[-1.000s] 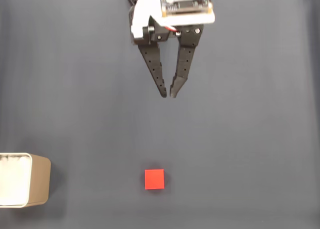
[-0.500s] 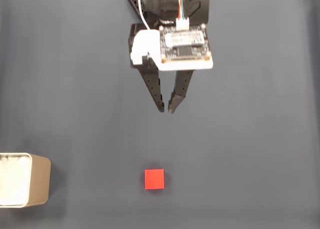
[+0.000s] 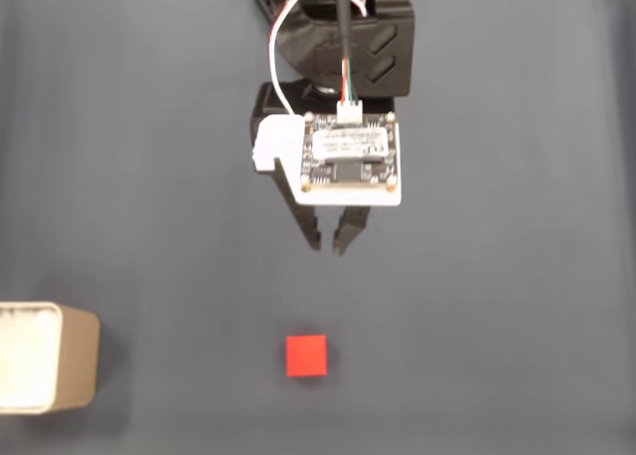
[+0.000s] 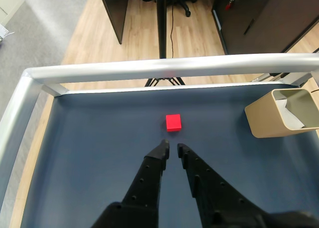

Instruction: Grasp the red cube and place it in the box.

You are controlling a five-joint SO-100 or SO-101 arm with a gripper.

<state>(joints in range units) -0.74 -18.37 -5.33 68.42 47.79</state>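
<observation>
**Cube untouched, gripper above it in approach**

The cube (image 3: 307,356) is seen lying flat on the dark mat (image 3: 517,276), low in the fixed view and near the middle. In the wrist view the cube (image 4: 173,122) sits just beyond the fingertips, close to the far edge of the mat, with the metal rail (image 4: 164,67) of the table behind it. Nothing is touching it.

The gripper (image 3: 328,244) is placed up-picture of the cube in the fixed view, apart from it, with its tips pointed toward it. The jaws are nearly closed, with only a narrow slit left between the tips, and nothing is held between them. In the wrist view the gripper (image 4: 171,149) is lined up roughly with the cube, the slit falling close to the cube's centre line.

The box (image 3: 48,358) is found at the left edge of the fixed view, well apart from the cube and roughly level with it; in the wrist view the box (image 4: 279,118) appears to the right, and its pale interior holds no cube.

As a judgement, the task is at its start: no grasp is made and no carry or placing is done. The jaws would have to be widened before the cube could be taken between them, since the present slit looks narrower than the cube
</observation>
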